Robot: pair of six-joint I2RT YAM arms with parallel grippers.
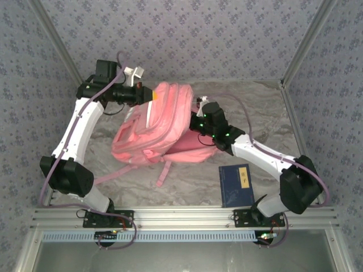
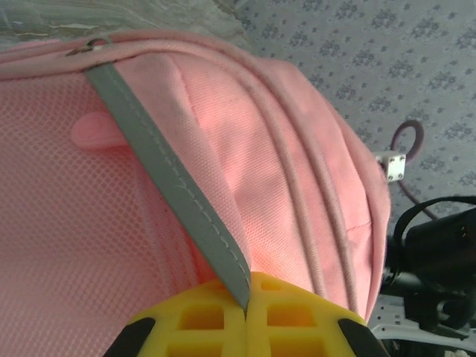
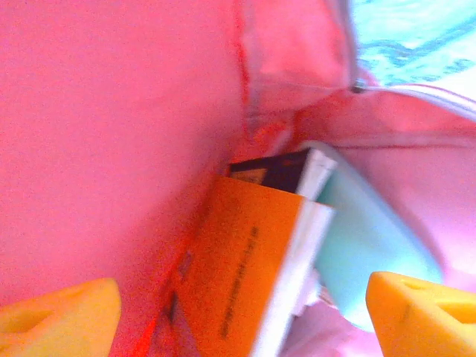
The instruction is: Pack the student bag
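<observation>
Student bag [image 1: 156, 127] lies on its side in the middle of the counter [image 1: 266, 107], its straps trailing toward the arms.

At its upper left corner the left pincer [image 2: 245, 301] is pressed together on the grey reflective strip [image 2: 171, 178], which runs straight in between the yellow pads. That thin strip appears to be all that holds the mouth up. If it slips, the student bag would likely sag and close over the other arm.

Farther right, the right pincer [image 3: 242, 297] is deep inside the pink lining with its jaws spread wide and nothing between them. Just ahead of it an orange book [image 3: 238, 260] leans against the lining, a dark book [image 3: 271, 169] behind it and a pale mint item [image 3: 364, 238] to its right. Backing out at an angle could catch a finger on the orange book's edge or on the zip [image 3: 358, 88] and drag the contents out.

Rightmost, a blue book [image 1: 236, 184] lies on the counter just beside the right arm's base, not yet packed. A wide swing of that arm's elbow could knock it toward the near edge.
</observation>
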